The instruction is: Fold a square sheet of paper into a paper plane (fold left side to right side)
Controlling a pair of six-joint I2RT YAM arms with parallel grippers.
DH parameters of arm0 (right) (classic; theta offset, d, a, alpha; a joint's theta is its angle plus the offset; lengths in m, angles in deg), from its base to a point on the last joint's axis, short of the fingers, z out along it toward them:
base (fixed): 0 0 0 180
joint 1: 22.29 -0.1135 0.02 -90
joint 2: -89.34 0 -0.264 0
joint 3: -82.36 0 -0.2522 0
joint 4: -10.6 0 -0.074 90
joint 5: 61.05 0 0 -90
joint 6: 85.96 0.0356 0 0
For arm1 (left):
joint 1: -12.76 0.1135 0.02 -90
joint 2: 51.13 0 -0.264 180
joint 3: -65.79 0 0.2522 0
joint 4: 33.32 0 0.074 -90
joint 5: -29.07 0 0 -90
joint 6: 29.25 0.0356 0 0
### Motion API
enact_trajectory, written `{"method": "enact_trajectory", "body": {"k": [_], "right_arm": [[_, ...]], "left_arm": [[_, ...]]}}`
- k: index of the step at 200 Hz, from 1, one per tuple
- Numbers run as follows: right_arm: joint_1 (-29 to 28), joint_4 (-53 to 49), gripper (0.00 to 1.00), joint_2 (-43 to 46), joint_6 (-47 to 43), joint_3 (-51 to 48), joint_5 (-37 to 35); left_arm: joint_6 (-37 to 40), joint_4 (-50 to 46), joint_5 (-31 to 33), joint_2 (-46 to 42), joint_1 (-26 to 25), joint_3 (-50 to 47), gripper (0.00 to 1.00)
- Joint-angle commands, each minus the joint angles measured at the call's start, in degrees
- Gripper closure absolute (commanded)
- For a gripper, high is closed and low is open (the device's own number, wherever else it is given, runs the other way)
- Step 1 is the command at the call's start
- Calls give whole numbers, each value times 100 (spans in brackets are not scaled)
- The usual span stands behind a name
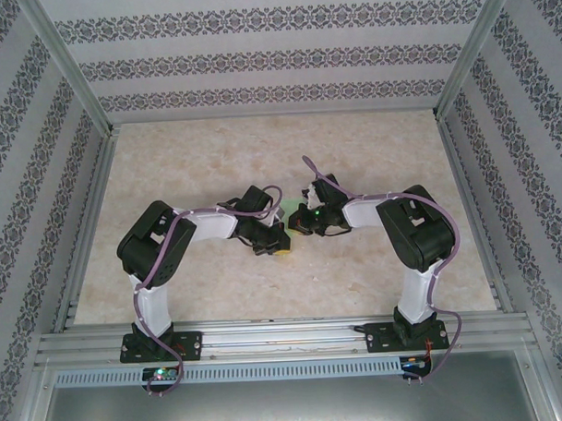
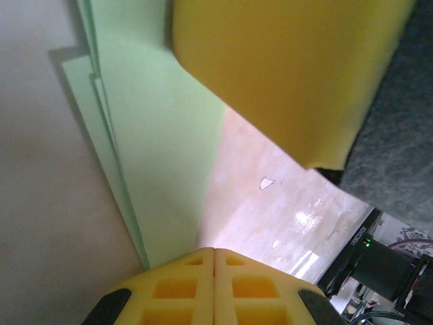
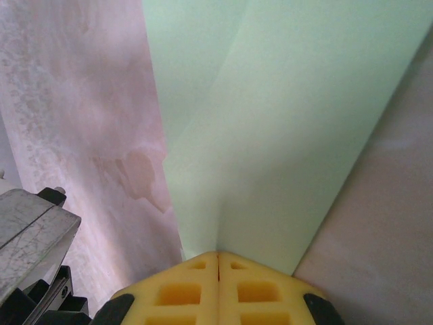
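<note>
The sheet of paper (image 1: 288, 210) is a folded light-green shape with stacked layers, lying mid-table between both arms. In the left wrist view the paper (image 2: 162, 156) narrows toward my left gripper (image 2: 214, 252), which is shut; its left finger covers the paper's near tip. The right gripper's yellow finger (image 2: 284, 74) sits on the paper's far part. In the right wrist view my right gripper (image 3: 218, 256) is shut with its tips on the paper (image 3: 291, 135), and a crease runs into the seam. Whether any layer is pinched is hidden. From above, the left gripper (image 1: 280, 246) and right gripper (image 1: 302, 221) nearly touch.
The marbled table (image 1: 206, 167) is ringed by patterned walls (image 1: 257, 59) and an aluminium rail (image 1: 285, 338) at the near edge. A stain (image 3: 139, 172) marks the table beside the paper. A grey metal part (image 3: 30, 230) sits close on the left in the right wrist view.
</note>
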Motion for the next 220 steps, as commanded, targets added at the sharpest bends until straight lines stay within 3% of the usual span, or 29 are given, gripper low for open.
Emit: {"method": "enact_trajectory", "body": {"k": [1,220], "right_arm": [[-85,-797,100,-480,-166,-189,-642],[-97,-899,100,-542,-112,-171,-769]], "left_arm": [[-105,150,-85,97,-18,-99,94],[-626,1033,-118,148,-167,-508,93]]}}
